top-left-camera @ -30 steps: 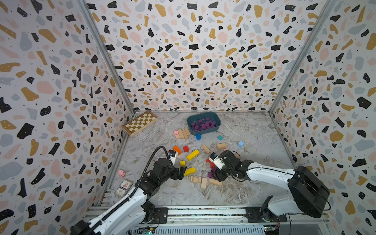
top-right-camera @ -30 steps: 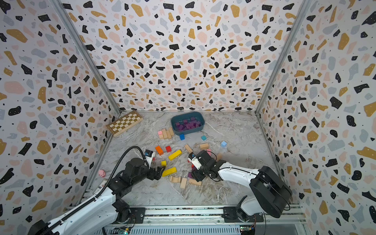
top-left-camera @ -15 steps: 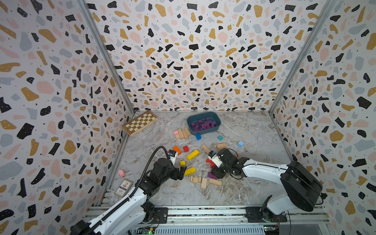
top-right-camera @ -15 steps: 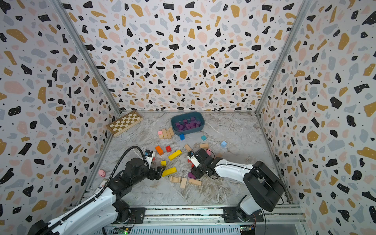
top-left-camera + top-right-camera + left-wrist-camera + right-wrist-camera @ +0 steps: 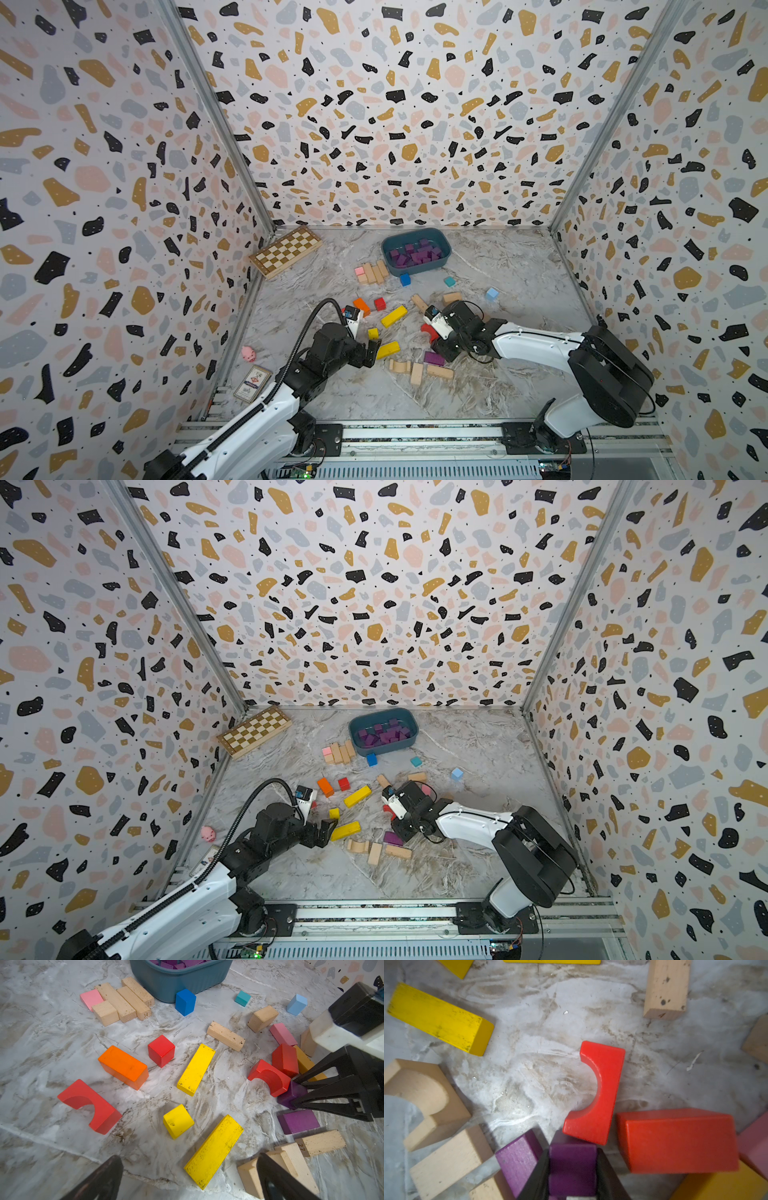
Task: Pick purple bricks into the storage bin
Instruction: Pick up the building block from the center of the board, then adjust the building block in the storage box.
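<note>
Right wrist view puts us right on it: a purple cube (image 5: 572, 1169) sits pinched in the right pincer (image 5: 573, 1152), whose jaws are shut snug on two opposite faces, low among the clutter on the table (image 5: 498, 386). Whether it is off the surface, I cannot tell. Why that grip? A red arch (image 5: 602, 1093) crowds the cube's front and a second purple brick (image 5: 517, 1159) lies just beside one finger, so squeezing across the free faces looks like the only clean line in. A red block (image 5: 675, 1140) flanks the other side, so a straight lift seems the safest way out, I'd say. Far across the table, well apart from all this, the storage bin (image 5: 424, 269) already holds a heap of purple bricks (image 5: 415, 255), and that is where this one belongs. Meanwhile the left pincer (image 5: 188, 1159) hangs wide open over a yellow bar (image 5: 214, 1151) with nothing in it, seemingly parked clear of its partner.
</note>
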